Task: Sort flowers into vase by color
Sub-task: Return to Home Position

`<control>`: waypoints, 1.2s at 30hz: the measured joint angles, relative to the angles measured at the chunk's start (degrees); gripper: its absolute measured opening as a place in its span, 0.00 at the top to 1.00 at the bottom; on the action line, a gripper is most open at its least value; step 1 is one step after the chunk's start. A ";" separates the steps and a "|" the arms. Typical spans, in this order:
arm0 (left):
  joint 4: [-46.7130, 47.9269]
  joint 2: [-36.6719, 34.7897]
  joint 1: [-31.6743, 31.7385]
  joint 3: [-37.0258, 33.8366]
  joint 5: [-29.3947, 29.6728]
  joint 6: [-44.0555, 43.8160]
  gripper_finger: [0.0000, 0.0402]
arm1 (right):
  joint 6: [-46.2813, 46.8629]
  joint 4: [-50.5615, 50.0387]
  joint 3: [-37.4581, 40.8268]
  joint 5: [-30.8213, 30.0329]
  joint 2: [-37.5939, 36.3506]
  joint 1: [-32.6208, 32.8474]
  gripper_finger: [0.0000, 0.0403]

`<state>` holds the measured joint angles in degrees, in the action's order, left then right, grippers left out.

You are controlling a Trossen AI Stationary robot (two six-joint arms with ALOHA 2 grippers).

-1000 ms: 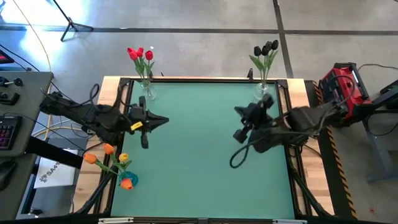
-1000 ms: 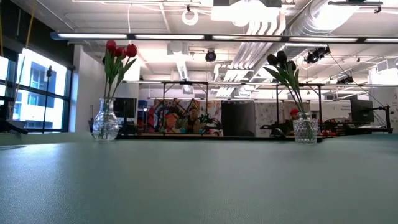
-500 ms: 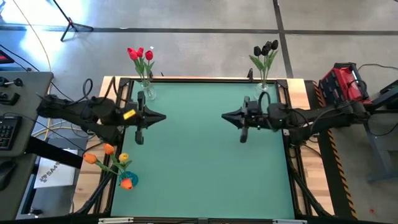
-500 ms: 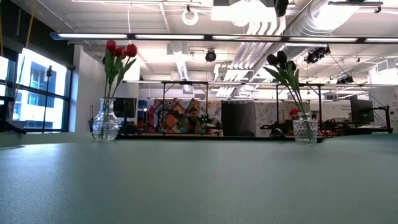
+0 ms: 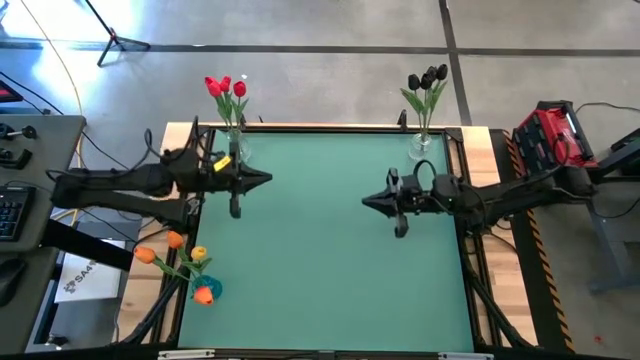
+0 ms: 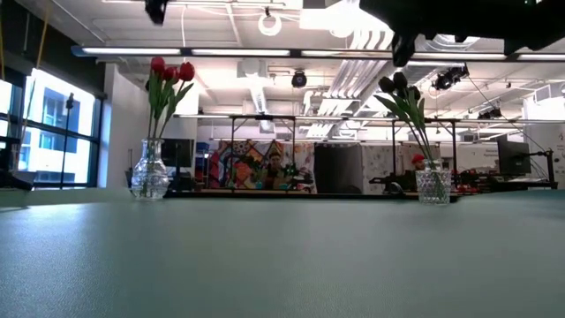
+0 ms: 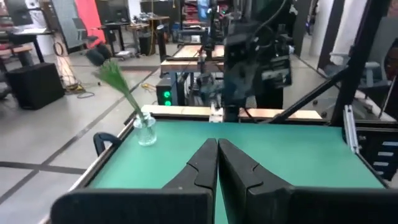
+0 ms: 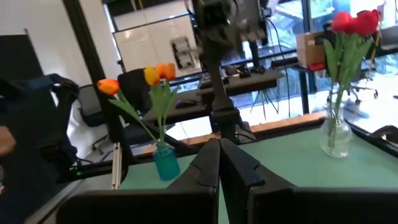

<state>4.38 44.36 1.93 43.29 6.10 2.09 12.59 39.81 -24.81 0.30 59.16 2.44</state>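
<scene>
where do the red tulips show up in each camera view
High view: the red tulips stand at the table's far left corner.
Low view: on the left, in a clear vase.
Left wrist view: not in it.
Right wrist view: at the right edge, well apart from the blue vase.
Shared landmark: the green table top, seen in all four.

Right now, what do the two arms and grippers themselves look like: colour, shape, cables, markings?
Both arms are black, slim and jointed. The left arm carries a small yellow tag near its wrist. The left gripper and the right gripper each end in two dark fingers tapering to a wedge. A black cable loops over the right arm by its wrist.
</scene>
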 joint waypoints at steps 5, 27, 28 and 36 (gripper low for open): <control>-6.89 -3.50 -0.29 -10.89 -0.25 -2.19 1.00 | -1.10 0.79 0.41 -0.07 0.00 2.70 1.00; -29.06 -9.13 -0.46 -32.33 -0.25 -7.62 1.00 | -3.98 -3.94 0.41 -10.91 1.66 11.51 1.00; -28.59 -9.72 -0.46 -32.33 -0.19 -8.08 1.00 | -4.51 -3.85 0.41 -11.50 1.62 11.65 1.00; -20.51 -20.61 -0.50 -32.31 0.60 -7.51 1.00 | -6.47 1.39 4.62 -12.55 1.48 8.63 1.00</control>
<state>-16.13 23.75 1.43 10.98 6.70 -5.42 6.12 41.21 -20.19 -12.25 60.63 11.06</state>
